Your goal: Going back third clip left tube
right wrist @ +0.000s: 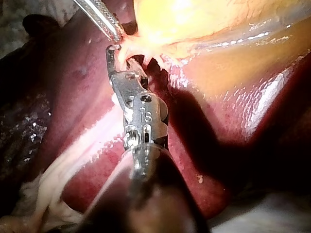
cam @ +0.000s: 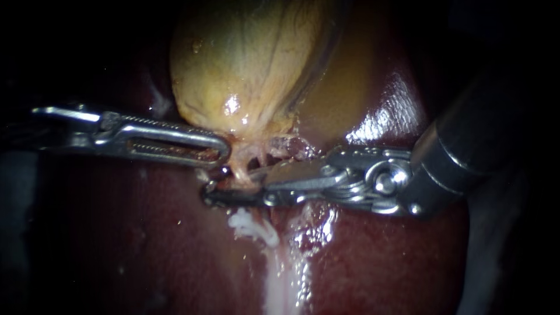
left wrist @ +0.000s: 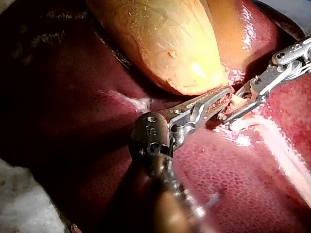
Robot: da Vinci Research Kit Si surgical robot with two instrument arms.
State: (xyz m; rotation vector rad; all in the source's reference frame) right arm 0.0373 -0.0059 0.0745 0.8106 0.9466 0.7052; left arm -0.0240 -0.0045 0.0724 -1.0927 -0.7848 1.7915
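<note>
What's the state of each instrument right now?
Left instrument: shut on the tissue strand below the gallbladder.
Right instrument: open, holding nothing, at that same strand.

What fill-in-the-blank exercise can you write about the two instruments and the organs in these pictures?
1. The yellowish gallbladder lies on the dark red ____.
2. In the endoscope view, my left instrument and my right instrument meet just ____ the gallbladder.
3. In the endoscope view, the tip with a long slot in it belongs to my ____ instrument.

Missing words: liver; below; left.
</note>
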